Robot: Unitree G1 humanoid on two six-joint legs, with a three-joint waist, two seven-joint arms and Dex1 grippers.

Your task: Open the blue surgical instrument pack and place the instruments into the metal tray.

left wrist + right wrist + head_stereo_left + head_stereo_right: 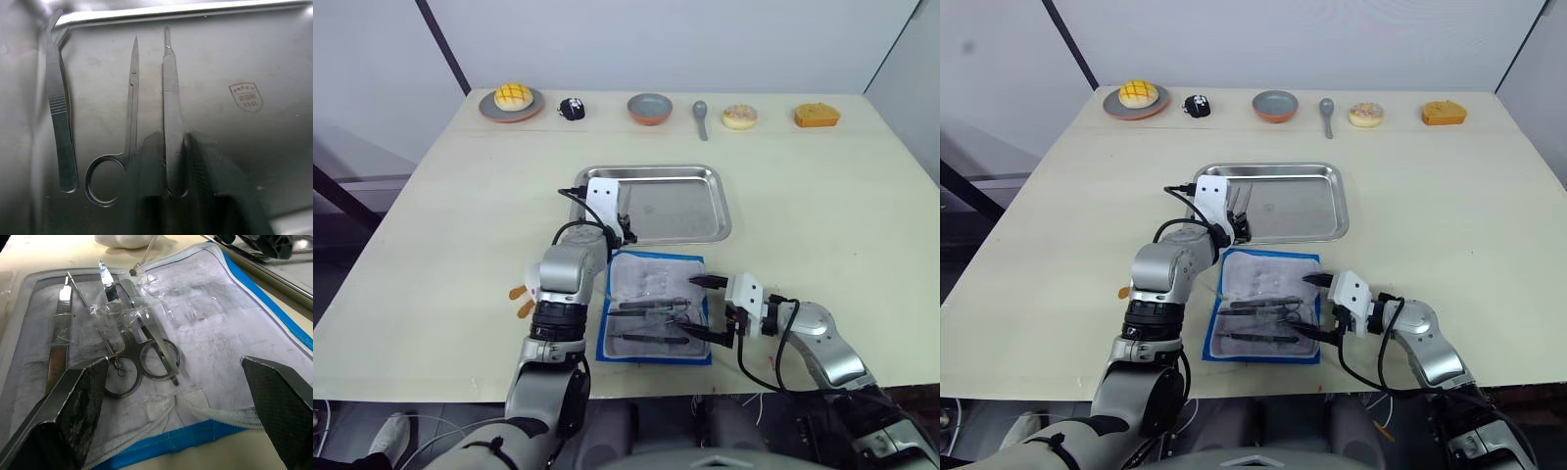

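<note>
Your blue surgical instrument pack [654, 308] lies open flat on the table [822, 215], lining up, just at 6 o'clock of the metal tray [700, 211]. Your left gripper [623, 221] sits over the tray's 9 o'clock end; the left wrist view shows its fingers [146, 166] opening around a scalpel handle [171, 93] down on the tray floor, with scissors [124, 137] and tweezers [61, 127] lying beside it. Your right gripper [705, 306] is spread wide at the pack's 3 o'clock edge, one finger [73, 406] either side. The remaining instruments [132, 357] lie in the pack: ring-handled scissors, another handle [58, 333].
</note>
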